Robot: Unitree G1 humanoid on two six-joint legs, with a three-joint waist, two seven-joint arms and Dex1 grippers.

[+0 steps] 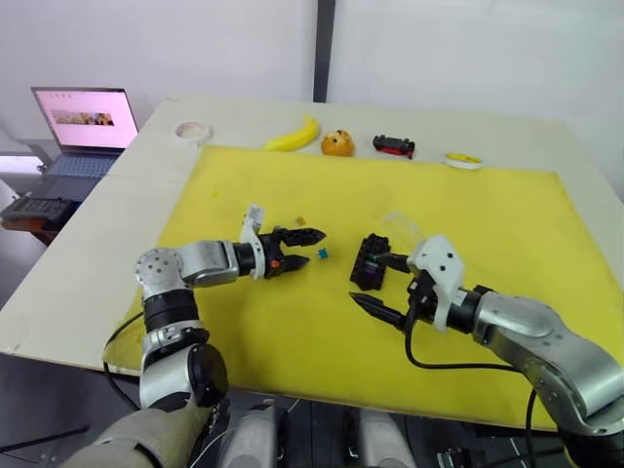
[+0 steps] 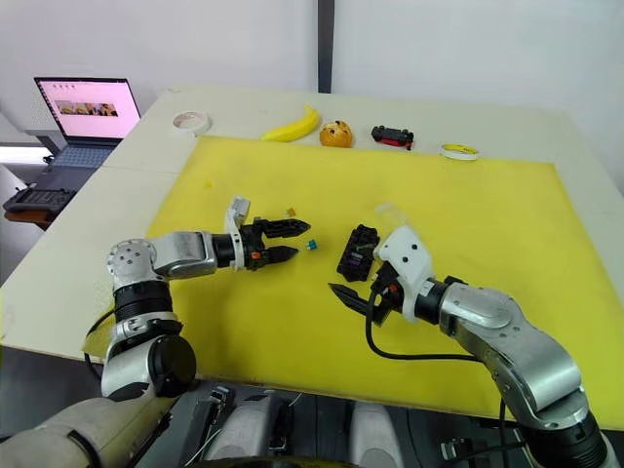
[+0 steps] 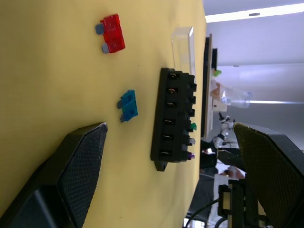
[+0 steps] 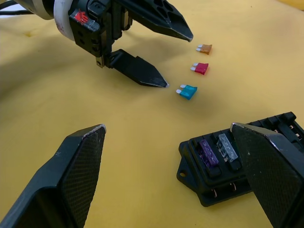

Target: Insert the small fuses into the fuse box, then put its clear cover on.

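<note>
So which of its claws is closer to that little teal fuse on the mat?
Left. The left gripper is open with its fingertips right beside the teal fuse. The right gripper is open farther off, on the far side of the fuse box.

**A robot test bench in a lab**

A pale worktable (image 1: 117,195) carries a yellow mat (image 1: 487,224). An open laptop (image 1: 83,132) sits at the upper left. Test props line the far edge: banana (image 1: 294,136), toy car (image 1: 394,146), tape roll (image 1: 193,131). Bare white walls behind.
</note>
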